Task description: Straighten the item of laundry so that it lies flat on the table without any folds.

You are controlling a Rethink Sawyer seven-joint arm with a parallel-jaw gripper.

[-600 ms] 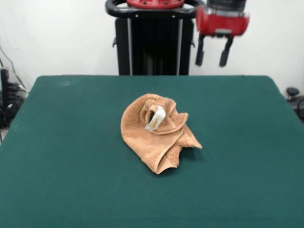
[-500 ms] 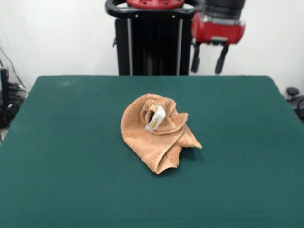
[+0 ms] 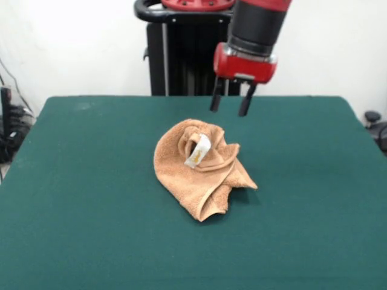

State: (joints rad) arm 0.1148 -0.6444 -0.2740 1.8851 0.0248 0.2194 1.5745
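Observation:
The light-brown terry towel [image 3: 202, 169] lies crumpled in a heap at the middle of the dark green table [image 3: 91, 181]. Its white label with yellow print [image 3: 198, 151] sticks up on top of the heap. A folded corner points toward the table's near side. My gripper [image 3: 229, 107] hangs open and empty above the table, just beyond the towel's far right edge, its two black fingers [image 3: 215, 101] pointing down and apart. It does not touch the towel.
The robot's black pedestal [image 3: 187, 54] stands behind the table's far edge. Cables and dark gear [image 3: 9, 130] lie off the table's left side, and a dark object [image 3: 375, 124] sits off its right side.
The gripper has moved down and to the left, from up beside the pedestal to just above the towel's far edge. The towel has not moved.

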